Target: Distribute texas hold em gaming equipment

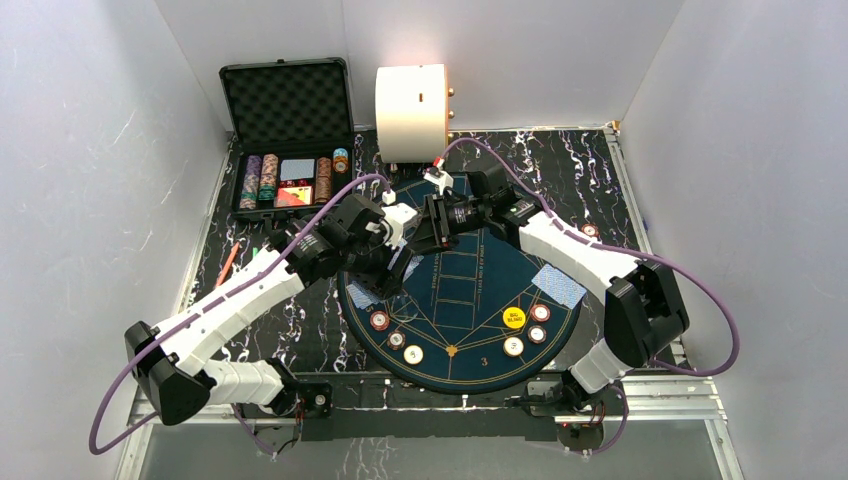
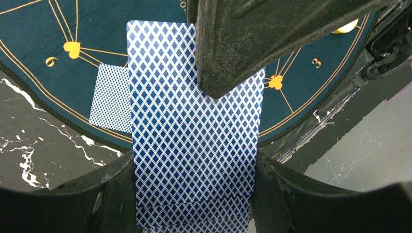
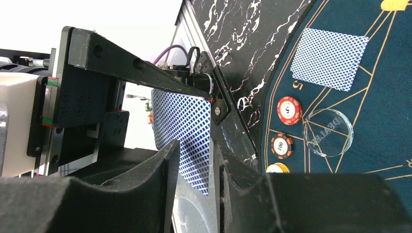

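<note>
Back of the black marbled table (image 1: pixel 570 180), the foam-lined case (image 1: pixel 285 100) stands open with chip stacks in its tray, and the big cream cylinder (image 1: pixel 410 98) sits right beside it. Out front is the round blue poker mat (image 1: pixel 460 290). Three chips (image 1: pixel 397 339) run along its near-left rim, and three more sit near-right around the yellow button (image 1: pixel 514 318). One face-down card (image 1: pixel 558 285) lies at the right edge and another lone card (image 2: pixel 111 99) at the left edge, half hidden behind what the arms hold. Both arms reach in over the mat's far half, elbows out wide, wrists meeting nose to nose and blocking the centre from above. The left gripper (image 2: pixel 194 191) has a stack of blue-backed cards (image 2: pixel 194 141) clamped by its long edges, lifted clear of the mat. The right gripper (image 3: pixel 194 182) comes at the stack's far end, one finger (image 2: pixel 243 43) lying over the top card's back. Its jaws are drawn narrow with the card at their mouth; whether they actually pinch it, I cannot tell. Now the writing: "BIG BLIND" on the yellow button, "DEALER" on a clear disc (image 3: pixel 328 138) beside a red-and-white chip (image 3: pixel 290 110), and gold numerals 3, 5 and 6 on the mat.
</note>
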You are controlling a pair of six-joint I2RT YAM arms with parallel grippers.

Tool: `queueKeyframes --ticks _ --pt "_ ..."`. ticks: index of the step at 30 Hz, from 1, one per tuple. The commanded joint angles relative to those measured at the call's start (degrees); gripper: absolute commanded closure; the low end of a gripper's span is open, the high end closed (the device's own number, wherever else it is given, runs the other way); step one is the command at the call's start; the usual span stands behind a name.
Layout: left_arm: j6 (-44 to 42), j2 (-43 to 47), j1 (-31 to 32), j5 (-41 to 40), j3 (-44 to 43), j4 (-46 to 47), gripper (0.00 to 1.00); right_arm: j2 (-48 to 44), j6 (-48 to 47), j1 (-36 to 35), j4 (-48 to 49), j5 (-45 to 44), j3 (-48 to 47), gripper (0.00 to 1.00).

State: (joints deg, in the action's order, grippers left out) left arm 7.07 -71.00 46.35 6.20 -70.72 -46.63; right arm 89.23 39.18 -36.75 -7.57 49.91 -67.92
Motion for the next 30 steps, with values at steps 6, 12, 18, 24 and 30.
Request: queueKeyframes --ticks 6,12,18,24,30 --pt "0.25 -0.96 0.27 -0.34 -0.26 -0.95 1.00 -2.47 0.84 0.78 1.77 0.29 -0.35 0.60" --pt "0.31 -0.27 0.26 -1.03 -0.10 -0.83 1.00 -3.14 0.99 1.10 1.77 0.21 -0.11 0.56" --pt "0.50 -0.55 0.30 -0.73 -0.34 -0.74 1.00 -2.41 2.55 0.90 2.54 1.30 0.54 0.63" --pt "0.49 -0.20 0.30 -0.91 -0.17 -0.74 1.00 -3.31 2.34 0.81 1.87 0.23 0.07 0.72" --pt "0.49 0.29 0.32 -1.18 0.13 -0.74 1.00 -3.73 0.64 0.99 -1.89 -1.15 -1.07 0.79"
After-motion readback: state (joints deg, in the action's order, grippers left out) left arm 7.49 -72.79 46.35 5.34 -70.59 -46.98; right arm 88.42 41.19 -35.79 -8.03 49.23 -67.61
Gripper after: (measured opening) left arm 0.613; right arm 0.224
